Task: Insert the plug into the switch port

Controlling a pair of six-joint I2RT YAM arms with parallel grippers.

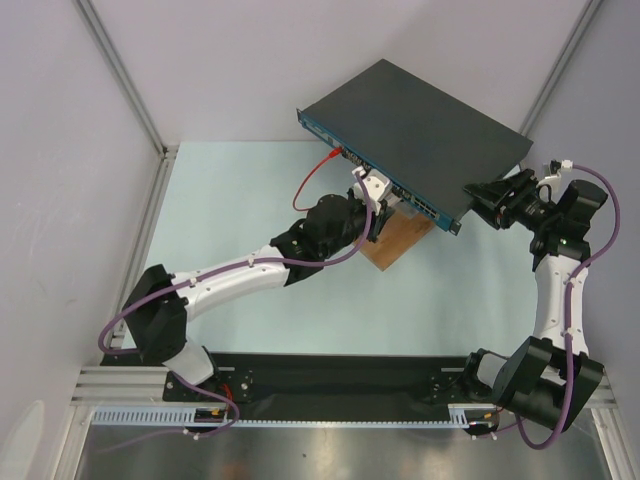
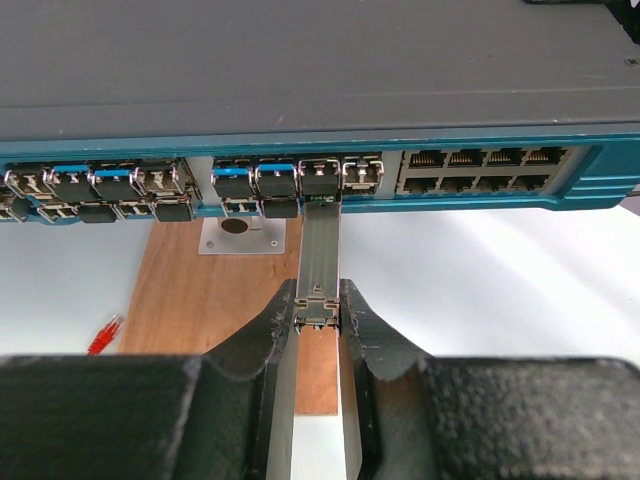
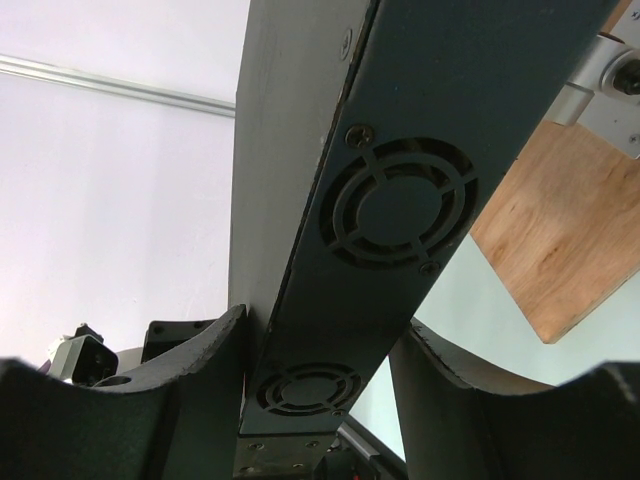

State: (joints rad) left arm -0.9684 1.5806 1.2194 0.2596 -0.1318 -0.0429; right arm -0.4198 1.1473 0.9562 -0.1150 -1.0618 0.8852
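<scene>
Between the fingertips of the left tool (image 2: 318, 310) the plug (image 2: 320, 255) is sitting, a slim grey metal module. The tool is clenching its rear end from both sides, so the long body is pointing straight ahead. Gripping at the tail is leaving the whole front length free to slide in. Just ahead of the tool, the plug's nose is meeting the port (image 2: 320, 180) in the blue front face of the switch (image 2: 300, 70). It is looking partly entered, not seated; depth hard to tell. Below and ahead of the tool, the wooden board (image 2: 220, 290) seems to be propping the switch off the table (image 2: 500, 290), likely giving the fingers room under the socket row. Left of the tool, a red cable (image 2: 103, 335) end is lying loose on the table, untouched. Farther off, the right tool (image 3: 322, 375) is clamping the switch's vented side panel between its fingers. That is probably bracing the box so an insertion push is not shoving it backward. Judging: insertion is needing a straight forward push, axis level.
</scene>
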